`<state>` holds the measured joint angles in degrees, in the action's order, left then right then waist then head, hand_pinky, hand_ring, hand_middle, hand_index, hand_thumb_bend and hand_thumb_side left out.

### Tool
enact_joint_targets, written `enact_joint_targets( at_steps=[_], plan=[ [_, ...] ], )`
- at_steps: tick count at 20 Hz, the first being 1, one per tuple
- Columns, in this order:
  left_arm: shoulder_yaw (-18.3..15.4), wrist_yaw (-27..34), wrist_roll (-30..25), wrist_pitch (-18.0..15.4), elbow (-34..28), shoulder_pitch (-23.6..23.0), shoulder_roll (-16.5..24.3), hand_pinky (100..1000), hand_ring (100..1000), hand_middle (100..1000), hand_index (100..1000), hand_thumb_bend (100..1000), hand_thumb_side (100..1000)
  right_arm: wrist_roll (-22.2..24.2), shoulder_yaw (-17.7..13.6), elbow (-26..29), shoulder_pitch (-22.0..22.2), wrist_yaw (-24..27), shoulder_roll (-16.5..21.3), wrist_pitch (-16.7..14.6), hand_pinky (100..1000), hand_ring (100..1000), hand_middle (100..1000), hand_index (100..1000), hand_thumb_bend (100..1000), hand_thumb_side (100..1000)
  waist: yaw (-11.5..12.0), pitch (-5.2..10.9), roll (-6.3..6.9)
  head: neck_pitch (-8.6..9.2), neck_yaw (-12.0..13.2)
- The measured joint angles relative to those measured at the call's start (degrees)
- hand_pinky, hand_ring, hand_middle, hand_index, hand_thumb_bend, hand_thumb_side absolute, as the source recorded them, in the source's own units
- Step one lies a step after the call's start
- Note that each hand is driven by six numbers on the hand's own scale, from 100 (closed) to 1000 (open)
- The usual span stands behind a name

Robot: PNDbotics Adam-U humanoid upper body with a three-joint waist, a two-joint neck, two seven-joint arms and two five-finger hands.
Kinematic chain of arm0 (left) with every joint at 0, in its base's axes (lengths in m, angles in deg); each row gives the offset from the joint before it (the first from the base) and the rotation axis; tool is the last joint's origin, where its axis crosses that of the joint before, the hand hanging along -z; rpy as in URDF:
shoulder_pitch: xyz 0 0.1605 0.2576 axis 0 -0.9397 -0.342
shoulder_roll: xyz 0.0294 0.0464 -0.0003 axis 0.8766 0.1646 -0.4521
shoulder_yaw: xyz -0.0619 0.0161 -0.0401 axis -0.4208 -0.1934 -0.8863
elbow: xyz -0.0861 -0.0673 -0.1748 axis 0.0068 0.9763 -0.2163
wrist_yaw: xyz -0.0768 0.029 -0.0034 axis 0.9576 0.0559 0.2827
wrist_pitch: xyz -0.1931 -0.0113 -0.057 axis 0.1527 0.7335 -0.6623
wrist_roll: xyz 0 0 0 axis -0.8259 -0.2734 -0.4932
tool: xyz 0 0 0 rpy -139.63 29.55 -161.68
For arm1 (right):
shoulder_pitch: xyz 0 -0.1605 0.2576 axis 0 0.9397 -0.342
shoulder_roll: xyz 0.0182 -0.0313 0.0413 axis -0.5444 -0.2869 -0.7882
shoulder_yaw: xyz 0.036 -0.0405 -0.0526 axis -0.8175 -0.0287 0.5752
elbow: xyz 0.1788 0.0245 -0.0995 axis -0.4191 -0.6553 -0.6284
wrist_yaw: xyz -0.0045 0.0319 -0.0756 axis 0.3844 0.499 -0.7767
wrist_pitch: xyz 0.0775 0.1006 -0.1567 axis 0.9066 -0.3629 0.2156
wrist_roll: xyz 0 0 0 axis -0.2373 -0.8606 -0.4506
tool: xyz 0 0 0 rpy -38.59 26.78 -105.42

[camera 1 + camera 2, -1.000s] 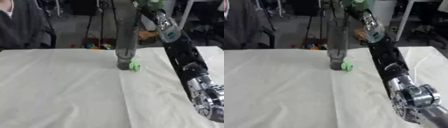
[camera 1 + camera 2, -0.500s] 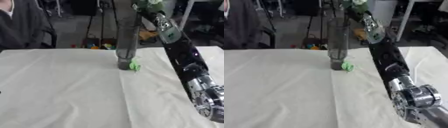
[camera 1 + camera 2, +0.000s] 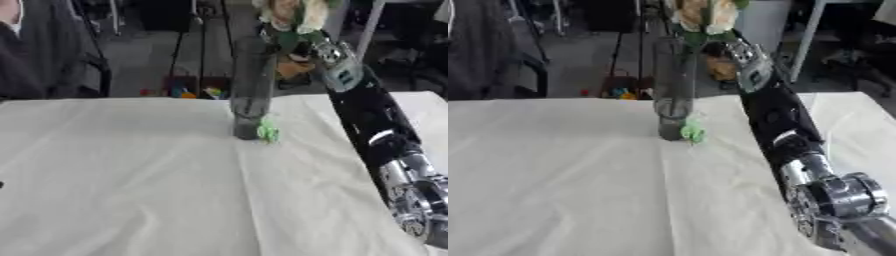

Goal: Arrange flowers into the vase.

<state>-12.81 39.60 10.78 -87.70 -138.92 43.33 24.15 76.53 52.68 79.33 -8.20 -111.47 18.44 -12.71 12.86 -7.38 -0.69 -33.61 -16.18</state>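
Observation:
A tall clear glass vase (image 3: 252, 92) stands upright on the white cloth (image 3: 131, 170) near the table's far middle. A small light-green thing (image 3: 267, 133) lies against its base on the right. My right arm comes in from the lower right and stretches up past the vase. My right hand (image 3: 308, 44) is above and just right of the vase's mouth. It is shut on a flower (image 3: 702, 12) with a cream-peach bloom and green leaves (image 3: 697, 37). The bloom hangs over the vase's mouth, and the leaves hide most of the fingers. The left hand does not show.
My right forearm (image 3: 376, 125) and its silver joint (image 3: 837, 200) lie over the right side of the table. The table's far edge (image 3: 114, 98) runs just behind the vase. Beyond it are dark stands and small coloured items (image 3: 188, 92) on the floor.
The right hand has carried the flower a little left and down. The bloom now shows at the top of the view over the vase's mouth. The vase and the green thing have stayed put.

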Motion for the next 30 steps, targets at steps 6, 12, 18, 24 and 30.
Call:
enact_joint_targets(
  at_steps=[6, 12, 18, 24, 30],
  plan=[
    [0.0, 0.0, 0.0, 0.0, 0.3, 0.0, 0.0, 922, 677, 757, 641, 1000, 517, -0.2, 0.0, -1.2, 0.2, -2.6, 0.1, -0.6, 1000, 1000, 1000, 1000, 100, 945, 0.0, -0.02, 0.05, 0.00, 0.2],
    [0.0, 0.0, -0.1, -0.1, 0.3, 0.0, 0.0, 923, 677, 757, 641, 1000, 517, 0.4, 0.0, -1.7, 0.2, -2.6, 0.5, -1.3, 1000, 1000, 1000, 1000, 182, 953, 0.0, -0.02, -0.04, 0.00, 0.3],
    [0.0, 0.0, -0.2, -0.2, 0.3, 0.0, 0.0, 923, 677, 758, 641, 1000, 517, 1.6, 0.0, -1.7, 0.2, -1.6, 0.7, -1.4, 1000, 1000, 1000, 1000, 421, 921, -0.3, -0.04, -0.13, 0.01, 0.4],
    [-0.1, 0.0, -0.2, -0.2, 0.3, 0.0, 0.0, 923, 676, 758, 641, 1000, 517, 2.2, 0.0, -1.1, 0.6, -1.5, 1.1, -1.6, 1000, 1000, 1000, 1000, 417, 935, -0.4, -0.04, -0.31, 0.01, 0.5],
    [-0.3, 0.0, -0.1, -0.3, 0.3, -0.4, 0.0, 923, 676, 758, 641, 1000, 517, 2.1, 0.0, -1.0, 1.7, -1.5, 1.5, -1.9, 1000, 1000, 1000, 1000, 397, 943, -1.0, -0.04, -0.41, 0.01, 0.8]
  ],
)
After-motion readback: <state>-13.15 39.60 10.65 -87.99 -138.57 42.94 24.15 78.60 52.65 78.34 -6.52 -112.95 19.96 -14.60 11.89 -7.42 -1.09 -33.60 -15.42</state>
